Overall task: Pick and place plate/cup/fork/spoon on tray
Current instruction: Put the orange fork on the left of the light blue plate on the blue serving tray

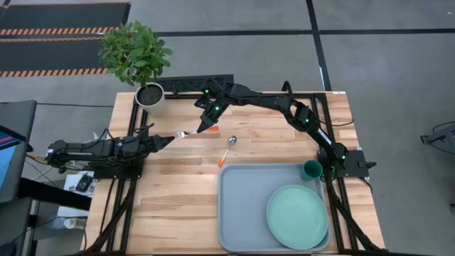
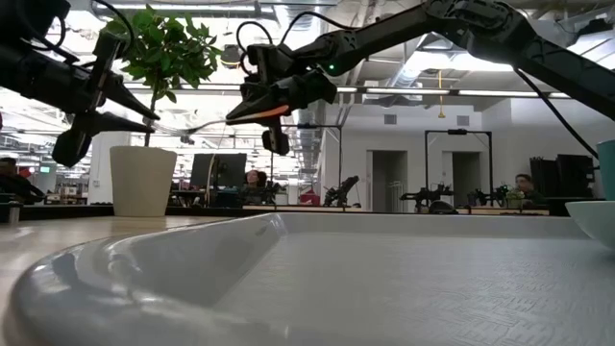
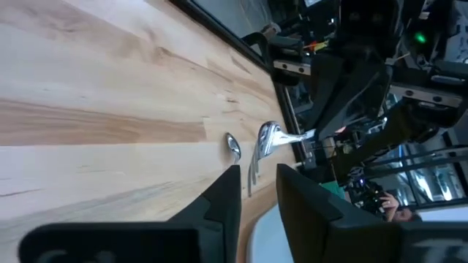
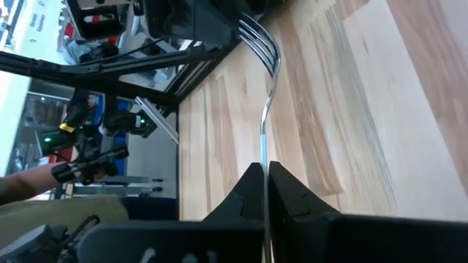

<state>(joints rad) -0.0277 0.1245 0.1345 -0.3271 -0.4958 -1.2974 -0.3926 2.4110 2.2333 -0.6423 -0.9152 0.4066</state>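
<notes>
The fork [image 1: 190, 132] is lifted above the table at the far middle, tines toward the left. My right gripper [image 1: 208, 128] is shut on its orange handle end. My left gripper [image 1: 169, 139] is open, and the tines [image 3: 267, 137] are just ahead of its fingertips, apart from them. The spoon [image 1: 227, 150] lies flat on the wood to the right of the fork and slightly nearer. The mint-green plate [image 1: 297, 217] lies in the grey-blue tray [image 1: 238, 213] at the near right. The teal cup [image 1: 311, 170] stands at the tray's far right corner. My right gripper pinches the fork's handle [image 4: 264, 157] between its two fingers, which lie along the fork and come from the table's right, slanting down. The fork sticks out past the fingertips toward my left gripper, clear of the table, roughly level.
A white pot with a leafy plant [image 1: 149, 94] stands at the far left corner. The tray's rim [image 2: 192, 240] fills the foreground of the low view. Bare wood lies between the tray and the left arm. People sit in the room behind.
</notes>
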